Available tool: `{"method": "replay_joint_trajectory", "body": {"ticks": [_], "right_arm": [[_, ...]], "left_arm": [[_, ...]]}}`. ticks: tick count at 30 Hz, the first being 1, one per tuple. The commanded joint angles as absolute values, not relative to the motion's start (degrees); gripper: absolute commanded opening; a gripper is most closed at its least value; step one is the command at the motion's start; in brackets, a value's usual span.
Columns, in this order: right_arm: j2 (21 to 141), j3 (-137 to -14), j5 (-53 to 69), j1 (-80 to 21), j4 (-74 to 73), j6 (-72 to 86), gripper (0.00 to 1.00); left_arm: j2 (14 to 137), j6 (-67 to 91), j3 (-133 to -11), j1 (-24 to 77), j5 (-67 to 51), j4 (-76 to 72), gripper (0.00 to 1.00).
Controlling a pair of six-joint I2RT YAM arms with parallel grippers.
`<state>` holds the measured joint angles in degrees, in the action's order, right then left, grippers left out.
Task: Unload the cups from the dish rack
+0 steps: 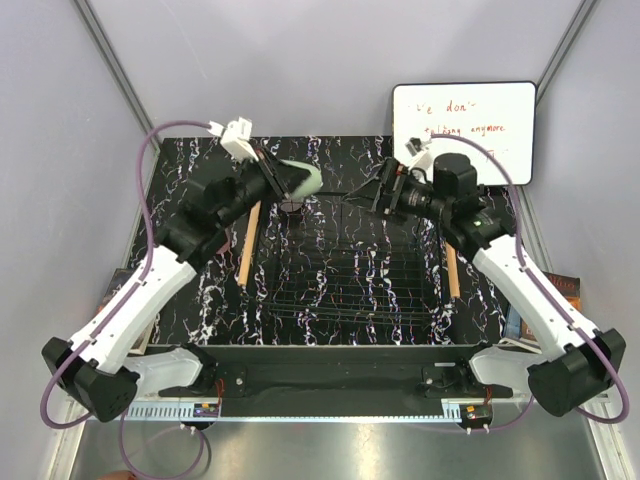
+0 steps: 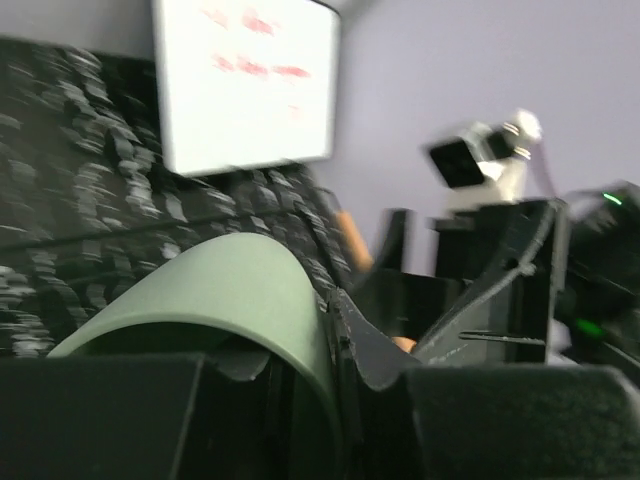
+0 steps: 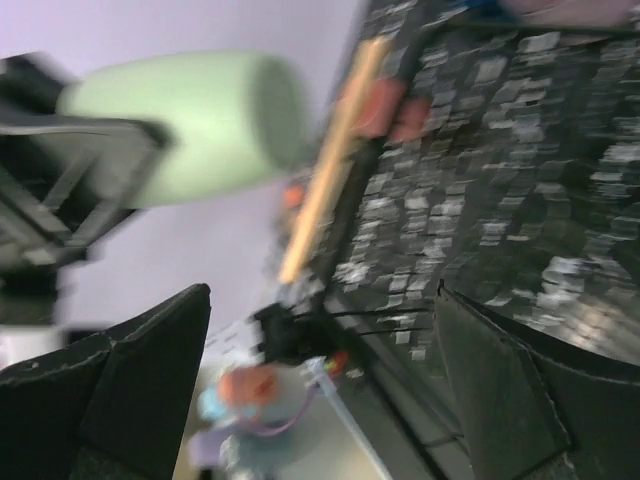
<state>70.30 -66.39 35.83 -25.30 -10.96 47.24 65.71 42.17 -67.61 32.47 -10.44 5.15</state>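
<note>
Mint green cup (image 1: 305,180) lies on its side in my left gripper (image 1: 287,181), which is clamped on it and holds it up over the far left corner of the dish rack (image 1: 350,300). My right gripper (image 1: 362,196) hangs near it, nose toward the cup, fingers spread, apart from it. The rack lies on the black marbled table (image 1: 180,160), with a whiteboard (image 1: 463,150) at the far right.

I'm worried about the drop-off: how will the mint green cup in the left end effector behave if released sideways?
The mint green cup is round and handleless, held on its side, so it would probably roll. Its wall shows no dent where the left end effector grips it, so it is likely rigid. It looks smooth, perhaps slippery.
</note>
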Motion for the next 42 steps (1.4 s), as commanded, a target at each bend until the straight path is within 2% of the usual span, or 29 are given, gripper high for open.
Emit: {"method": "replay_joint_trajectory", "body": {"ticks": [1, 5, 8, 10, 17, 28, 42], "right_arm": [[68.64, -72.59, 9.79, -25.49, -33.91, 33.67, 1.0], [69.35, -72.6, 6.33, -25.49, -38.93, 31.55, 1.0], [69.08, -71.19, 7.03, -25.49, -39.11, 32.43, 1.0], [69.61, -70.84, 7.73, -25.49, -39.11, 32.69, 1.0], [71.54, -70.84, 8.79, -25.49, -39.11, 32.34, 1.0], [72.95, -69.43, 10.02, -25.4, -38.5, 32.26, 1.0], [74.44, -69.26, 9.75, -25.4, -38.32, 30.76, 1.0]], "left_arm": [[67.49, 30.07, -79.26, 29.89, 6.57, 23.88, 0.0], [72.59, 24.63, -85.95, 28.92, 24.63, 37.07, 0.0], [76.28, 22.24, -89.29, 27.52, 33.97, 44.54, 0.0], [78.13, 21.71, -90.0, 24.97, 35.68, 47.28, 0.0], [80.68, 22.23, -86.75, 17.32, 32.17, 48.25, 0.0], [88.93, 24.7, -85.43, 13.27, 25.85, 47.64, 0.0], [93.42, 26.37, -82.09, 10.37, 19.95, 44.12, 0.0]]}}
